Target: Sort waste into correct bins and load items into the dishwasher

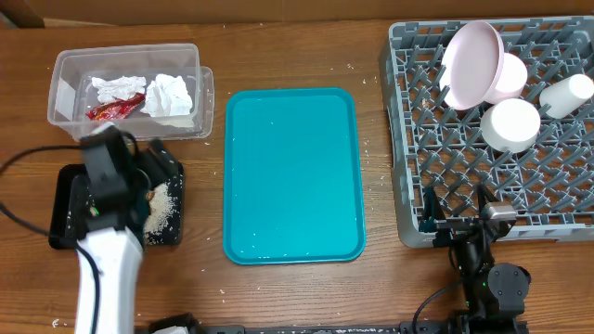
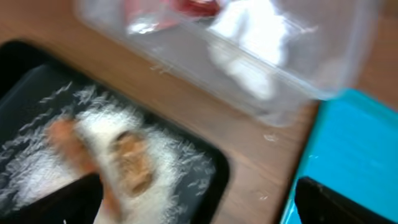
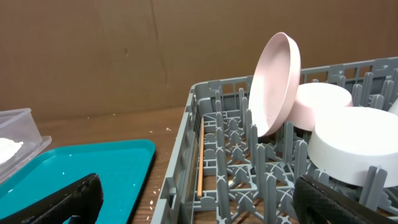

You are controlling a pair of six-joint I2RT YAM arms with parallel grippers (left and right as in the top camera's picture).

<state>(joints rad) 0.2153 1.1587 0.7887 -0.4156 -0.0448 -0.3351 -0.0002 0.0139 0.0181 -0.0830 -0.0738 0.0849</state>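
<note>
My left gripper [image 1: 151,167] is open and empty, hovering over the right end of a black bin [image 1: 65,209] that holds white rice and orange-brown food scraps [image 2: 127,162]. A clear plastic bin [image 1: 125,88] behind it holds crumpled white napkins [image 1: 169,95] and a red wrapper [image 1: 116,109]. The teal tray [image 1: 292,176] is bare. My right gripper [image 1: 462,221] is open and empty at the front left corner of the grey dishwasher rack [image 1: 408,139]. The rack holds a pink plate [image 3: 277,81], a pink bowl [image 3: 320,102] and white cups [image 1: 510,125].
A thin wooden stick [image 3: 201,158] lies inside the rack's left edge. Rice grains and crumbs are scattered on the wooden table around the tray. A black cable loops out from my left gripper past the left edge of the overhead view. The left wrist view is motion-blurred.
</note>
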